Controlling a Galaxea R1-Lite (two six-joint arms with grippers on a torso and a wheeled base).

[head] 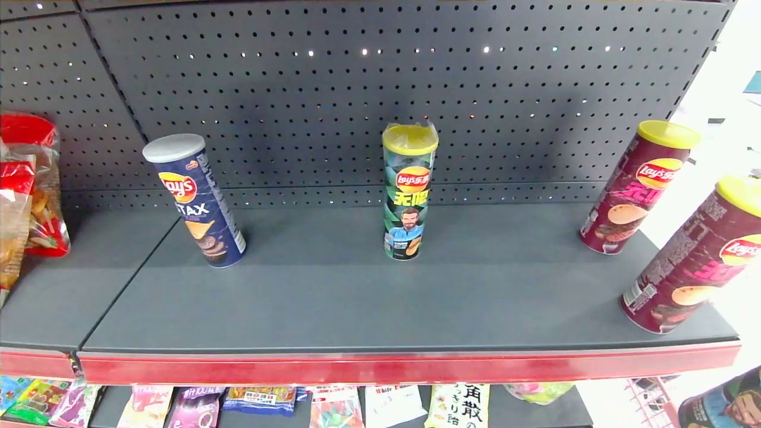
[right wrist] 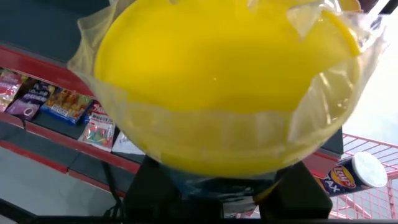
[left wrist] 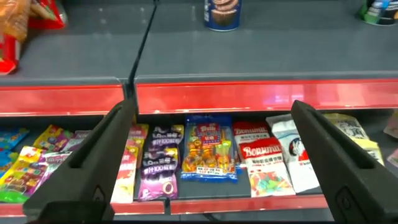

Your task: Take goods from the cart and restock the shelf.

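On the grey shelf [head: 368, 297] stand a blue chip can [head: 196, 202] at the left, a green can with a yellow lid [head: 409, 193] in the middle, and two maroon cans [head: 639, 187] [head: 692, 255] at the right. My right gripper [right wrist: 224, 190] is shut on another yellow-lidded chip can [right wrist: 224, 74], whose lid still carries torn clear wrap. That can's body peeks in at the head view's lower right corner [head: 722, 407]. My left gripper [left wrist: 212, 109] hangs open in front of the shelf's red front edge [left wrist: 249, 96], with nothing between its fingers.
Snack bags [head: 27, 190] crowd the shelf's far left. Below the red edge, a lower shelf holds a row of small snack bags [left wrist: 208, 152]. The red wire cart [right wrist: 367, 146] at the right holds a lying blue can [right wrist: 353, 174].
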